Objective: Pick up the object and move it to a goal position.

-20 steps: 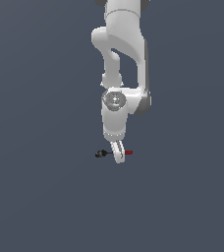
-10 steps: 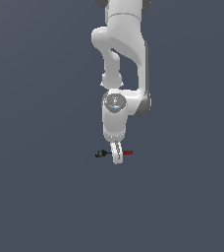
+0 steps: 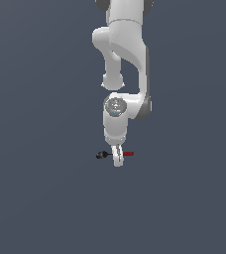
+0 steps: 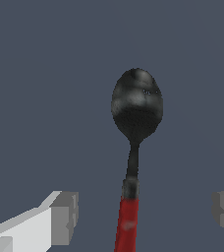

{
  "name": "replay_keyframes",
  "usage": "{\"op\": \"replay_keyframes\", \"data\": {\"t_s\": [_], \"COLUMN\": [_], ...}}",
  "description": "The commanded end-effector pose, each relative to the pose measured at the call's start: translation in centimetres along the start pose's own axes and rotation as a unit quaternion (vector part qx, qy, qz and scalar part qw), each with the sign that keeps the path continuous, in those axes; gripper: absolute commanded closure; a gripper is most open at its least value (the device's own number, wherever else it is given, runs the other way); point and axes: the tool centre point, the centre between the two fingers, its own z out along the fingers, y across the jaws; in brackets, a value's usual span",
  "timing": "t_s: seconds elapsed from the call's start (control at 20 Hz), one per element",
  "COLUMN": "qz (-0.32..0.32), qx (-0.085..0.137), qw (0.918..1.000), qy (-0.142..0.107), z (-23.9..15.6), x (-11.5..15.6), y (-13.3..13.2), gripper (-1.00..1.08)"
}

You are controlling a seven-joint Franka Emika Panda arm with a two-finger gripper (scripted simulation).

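Near field, wrist view: two grey blocky finger pads (image 4: pixel 64 218) on white fingers, set wide apart, one each side of the red handle, neither touching it. Gripper (image 4: pixel 146 216) open wide, nothing held.

Obj.: small slender spoon-like tool (image 4: pixel 133 162) w/ glossy red handle, thin dark shaft and black oval head; head looks smooth w/ faint speckled highlights, slightly domed. Lies flat on plain matte dark blue-grey worktop (image 4: pixel 35 74). Worktop edges and corners not visible in either view, so position vs. edges cannot be given.

Exterior view: tool (image 3: pixel 114 155) long axis runs approx. horizontal across frame; black head toward the exterior view's left, red handle end toward the exterior view's right. Gripper (image 3: pixel 117 159) straddles the mid-shaft; near finger covers the middle of the tool, so only head and handle tip show either side.

Arm: white smooth-shelled Franka arm (image 3: pixel 125 64), rounded joint housings, grey round cap on wrist joint. Comes in from top of exterior view, folded elbow, wrist pointing straight down, fingers still above worktop level over the tool.
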Motion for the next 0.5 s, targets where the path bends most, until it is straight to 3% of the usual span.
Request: {"op": "replay_keyframes", "data": {"t_s": [0.0, 0.45], "qz": [0.001, 0.002], "qx": [-0.001, -0.001], "qw": [1.0000, 1.0000], "qy": [0.000, 0.000], "z": [1.2, 3.6], "x": [0.0, 0.0], "y": [0.1, 0.0], "gripper": [-0.92, -0.92]}}
